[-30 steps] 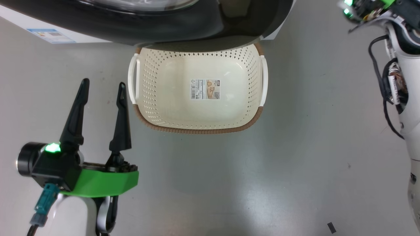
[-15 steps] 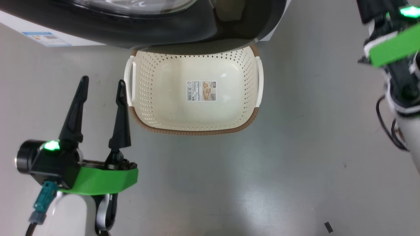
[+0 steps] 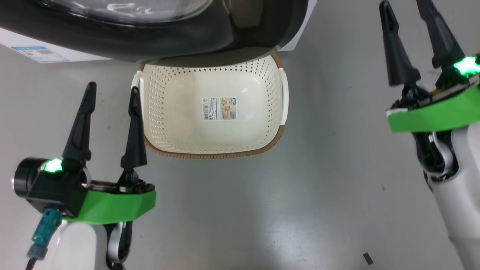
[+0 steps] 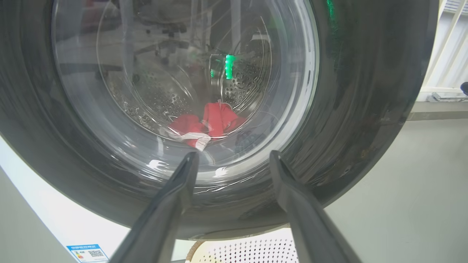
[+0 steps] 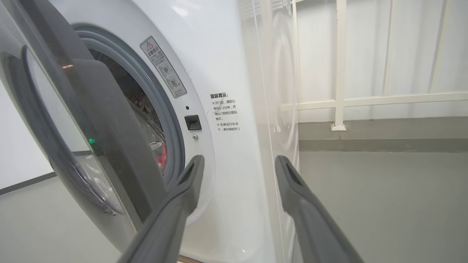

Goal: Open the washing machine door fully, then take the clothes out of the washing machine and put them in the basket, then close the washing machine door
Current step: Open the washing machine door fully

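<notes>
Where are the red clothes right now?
The clothes lie at the bottom of the washing machine drum, seen in the left wrist view through the glass of the washing machine door.

The right gripper (image 3: 404, 11) has swung into the head view at right, its fingers (image 3: 395, 56) now spread and pointing up.

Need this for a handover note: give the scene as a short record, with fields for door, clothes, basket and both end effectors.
door: washing machine door ajar, swung partway off the washing machine
clothes: red clothes in the drum, seen through the door glass
basket: basket empty, on the floor, far end under the door
left: left end effector open, holding nothing
right: right end effector open, holding nothing
</notes>
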`<state>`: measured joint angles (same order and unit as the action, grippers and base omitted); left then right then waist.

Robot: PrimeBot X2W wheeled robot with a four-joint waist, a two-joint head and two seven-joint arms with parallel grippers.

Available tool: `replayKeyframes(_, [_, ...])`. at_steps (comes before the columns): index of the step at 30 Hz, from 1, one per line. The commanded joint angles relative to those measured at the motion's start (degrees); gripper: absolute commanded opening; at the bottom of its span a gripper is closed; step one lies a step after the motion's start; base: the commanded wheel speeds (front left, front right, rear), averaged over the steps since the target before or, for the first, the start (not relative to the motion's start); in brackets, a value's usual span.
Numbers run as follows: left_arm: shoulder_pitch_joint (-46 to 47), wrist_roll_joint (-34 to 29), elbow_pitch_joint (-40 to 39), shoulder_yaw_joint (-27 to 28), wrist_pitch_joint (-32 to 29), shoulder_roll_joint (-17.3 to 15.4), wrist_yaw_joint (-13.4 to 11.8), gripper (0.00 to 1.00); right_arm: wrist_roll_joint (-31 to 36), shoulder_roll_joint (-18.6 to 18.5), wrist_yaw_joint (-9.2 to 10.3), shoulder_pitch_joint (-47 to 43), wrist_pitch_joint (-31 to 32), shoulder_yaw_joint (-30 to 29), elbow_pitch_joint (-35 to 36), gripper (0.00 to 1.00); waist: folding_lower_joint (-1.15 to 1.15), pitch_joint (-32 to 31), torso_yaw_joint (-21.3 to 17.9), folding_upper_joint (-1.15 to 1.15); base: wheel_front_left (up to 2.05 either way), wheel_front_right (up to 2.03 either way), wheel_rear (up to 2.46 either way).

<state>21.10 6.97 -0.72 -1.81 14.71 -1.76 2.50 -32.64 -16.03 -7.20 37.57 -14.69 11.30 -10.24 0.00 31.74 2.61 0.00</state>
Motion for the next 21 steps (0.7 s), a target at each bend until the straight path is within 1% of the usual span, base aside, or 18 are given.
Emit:
replayKeyframes(1, [-0.12, -0.37, -1.64, 1.56, 0.29, -1.11, -0.17, 1.00, 1.58, 1.02, -0.29, -2.52, -0.29, -0.77, 2.51, 1.00, 0.00, -0.13, -0.12, 0.00, 0.00, 0.00, 0.00])
replayKeyframes(7, [-0.01, 0.08, -1.91, 1.25, 0.29, -1.11, -0.35, 1.00, 10.43, 5.65, -0.29, -8.80, -0.30, -7.99, 9.64, 1.00, 0.00, -0.52, 0.04, 0.00, 0.00, 0.00, 0.00])
replayKeyframes(13, [-0.15, 0.24, -1.83, 0.82, 0.29, -1.11, -0.48, 1.00, 12.02, 7.26, -0.29, -14.05, -0.30, -10.14, 11.62, 1.00, 0.00, -1.10, 0.50, 0.00, 0.00, 0.00, 0.00])
replayKeyframes(21, [-0.68, 0.02, -2.12, 0.79, 0.29, -1.11, -0.41, 1.00, 11.09, 6.33, -0.29, -17.34, -0.30, -8.80, 10.00, 1.00, 0.00, -1.43, 0.81, 0.00, 0.00, 0.00, 0.00])
